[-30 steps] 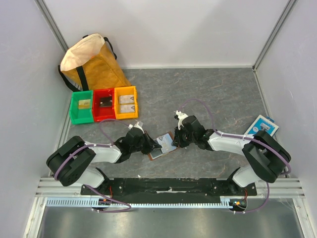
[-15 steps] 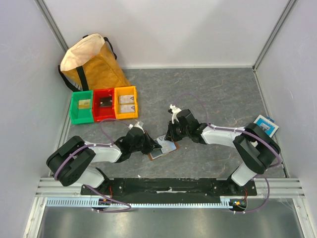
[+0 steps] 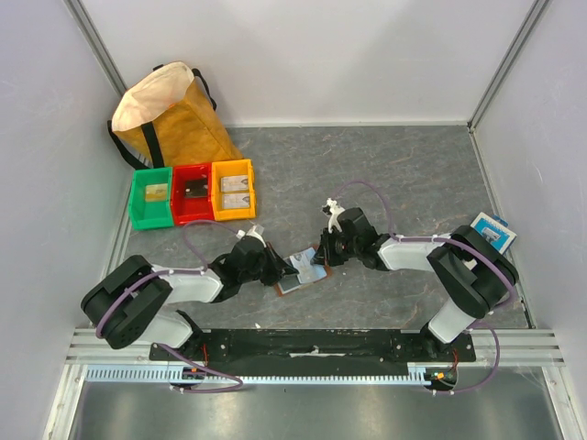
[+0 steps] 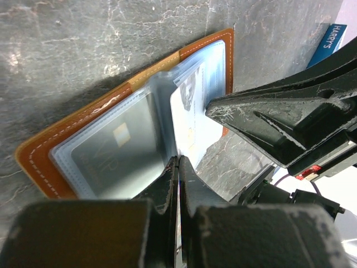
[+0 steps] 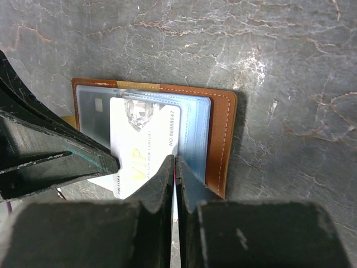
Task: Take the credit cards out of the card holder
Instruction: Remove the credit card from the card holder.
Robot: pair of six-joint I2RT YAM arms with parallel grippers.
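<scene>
The right gripper [image 5: 176, 167] has dropped back low onto the open card holder [image 5: 221, 139] and touches the white credit card [image 5: 142, 148] at its edge. The left gripper [image 4: 178, 166], pressed tight together, touches the holder's other side.

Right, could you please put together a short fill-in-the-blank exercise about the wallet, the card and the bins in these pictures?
1. The brown card holder lies ___ on the table.
2. The white card poking out of it reads ___ in gold letters.
3. Between the green bin and the orange bin stands a ___ one.
Missing words: open; VIP; red.
</scene>
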